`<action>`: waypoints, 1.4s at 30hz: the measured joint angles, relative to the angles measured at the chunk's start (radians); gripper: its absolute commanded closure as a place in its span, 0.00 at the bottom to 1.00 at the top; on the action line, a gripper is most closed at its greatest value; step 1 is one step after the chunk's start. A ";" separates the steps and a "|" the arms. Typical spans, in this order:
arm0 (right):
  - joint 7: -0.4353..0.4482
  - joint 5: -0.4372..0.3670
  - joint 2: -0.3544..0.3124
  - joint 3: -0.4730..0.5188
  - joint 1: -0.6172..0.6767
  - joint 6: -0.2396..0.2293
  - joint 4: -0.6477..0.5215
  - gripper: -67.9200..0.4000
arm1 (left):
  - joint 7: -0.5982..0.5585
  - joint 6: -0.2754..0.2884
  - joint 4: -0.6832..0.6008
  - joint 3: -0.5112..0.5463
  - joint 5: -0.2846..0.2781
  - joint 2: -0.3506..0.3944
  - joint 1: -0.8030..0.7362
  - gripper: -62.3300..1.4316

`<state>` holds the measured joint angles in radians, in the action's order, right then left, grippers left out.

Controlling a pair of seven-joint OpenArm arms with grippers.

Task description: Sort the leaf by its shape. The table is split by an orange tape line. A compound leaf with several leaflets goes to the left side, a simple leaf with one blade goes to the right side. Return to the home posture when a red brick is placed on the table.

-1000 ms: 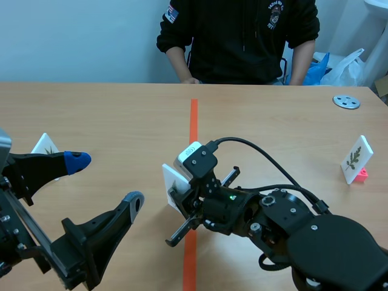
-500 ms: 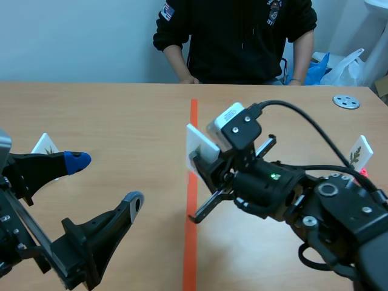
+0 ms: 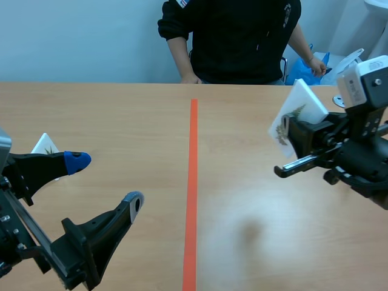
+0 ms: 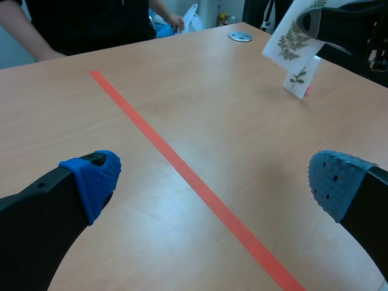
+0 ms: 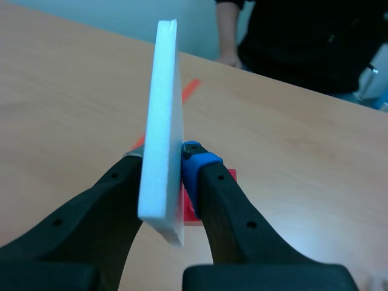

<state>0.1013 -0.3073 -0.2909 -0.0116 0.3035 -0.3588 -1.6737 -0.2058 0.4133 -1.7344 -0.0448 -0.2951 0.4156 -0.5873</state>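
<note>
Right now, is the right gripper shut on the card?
Shut: the right gripper presses both faces of the white leaf card, held clear of the table.

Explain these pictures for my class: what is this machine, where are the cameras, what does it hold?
A two-armed robot works at a table, a person opposite. The wide picture comes from a camera between the arms; the other two from a camera on each wrist, looking past its fingers. The left gripper is open, empty. The right gripper is shut on a white card showing a feathery leaf, in the air. An orange tape line splits the table. A second card stands near the left gripper, a third card far right.
</note>
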 measured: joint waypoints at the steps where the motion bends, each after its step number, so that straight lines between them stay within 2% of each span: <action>1: -0.013 -0.001 0.000 0.021 0.002 0.000 0.001 0.95 | 0.000 0.000 0.000 0.000 0.000 0.000 0.000 0.00; 3: -0.039 -0.001 0.000 0.053 0.002 0.006 0.002 0.95 | 0.000 0.000 0.000 0.000 0.000 0.000 0.000 0.00; 6: -0.033 -0.021 0.000 0.063 -0.005 0.060 0.033 0.95 | 0.000 0.000 0.000 0.000 0.000 0.000 0.000 0.00; 8: -0.032 -0.039 0.000 0.062 -0.021 0.064 0.080 0.95 | 0.000 0.000 0.000 0.000 0.000 0.000 0.000 0.00; 16: -0.013 -0.037 0.003 0.051 -0.166 0.083 0.397 0.95 | 0.000 0.000 0.000 0.000 0.000 0.000 0.000 0.00; 21: 0.023 -0.033 0.003 0.051 -0.251 0.084 0.527 0.95 | 0.000 0.000 0.000 0.000 0.000 0.000 0.000 0.00; 25: 0.039 -0.034 0.006 0.051 -0.301 0.145 0.588 0.95 | 0.000 0.000 0.000 0.000 0.000 0.000 0.000 0.00; 34: 0.078 -0.025 0.008 0.051 -0.372 0.158 0.737 0.95 | 0.000 0.000 0.000 0.000 0.000 0.000 0.000 0.00; 42: 0.104 -0.003 0.011 0.051 -0.370 0.164 0.778 0.92 | 0.000 0.000 0.000 0.000 0.000 0.000 0.000 0.00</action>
<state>0.2054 -0.3107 -0.2798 0.0391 -0.0666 -0.1944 -0.8955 -0.2054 0.4133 -1.7344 -0.0448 -0.2951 0.4156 -0.5873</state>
